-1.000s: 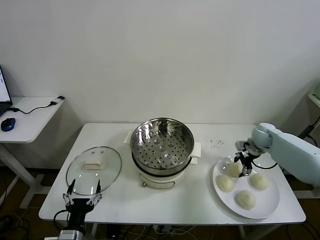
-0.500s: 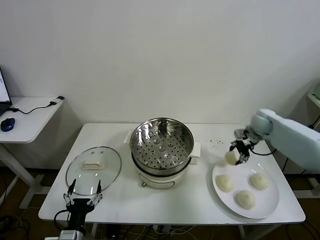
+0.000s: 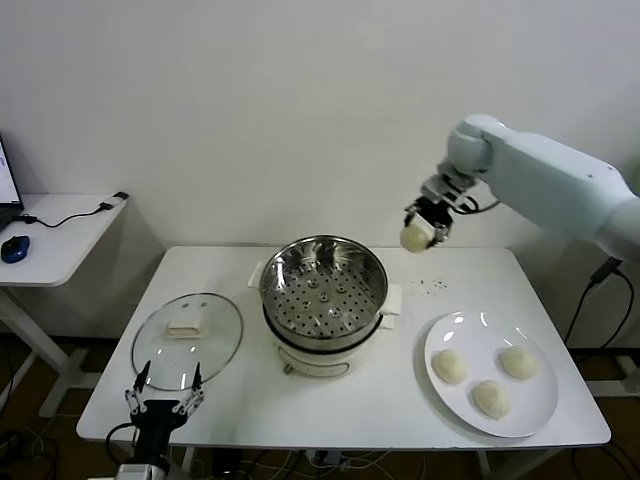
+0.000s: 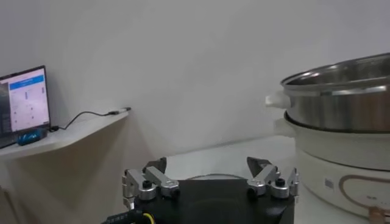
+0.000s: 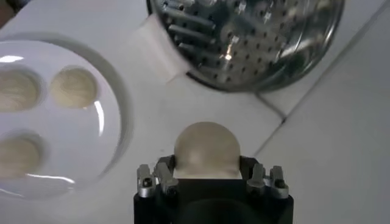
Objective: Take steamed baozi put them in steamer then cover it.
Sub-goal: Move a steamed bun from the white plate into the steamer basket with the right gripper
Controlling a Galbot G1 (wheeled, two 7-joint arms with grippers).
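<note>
Right tool [image 3: 420, 228] grips one smooth, cream-white steamed baozi [image 3: 414, 238] in mid-air, above the table's [image 3: 400, 400] far edge, just right of the steamer [image 3: 324, 290]. Three more buns [image 3: 450, 366] sit on a white plate [image 3: 530, 410] near the table's front right corner. The shiny steel steamer w/ perforated tray stands uncovered at table centre; its glass lid [image 3: 187, 340] lies flat toward the front left corner. Bare tabletop separates steamer & plate. Left tool [image 3: 163, 400] waits w/ fingers spread at the front edge, beside the lid.
</note>
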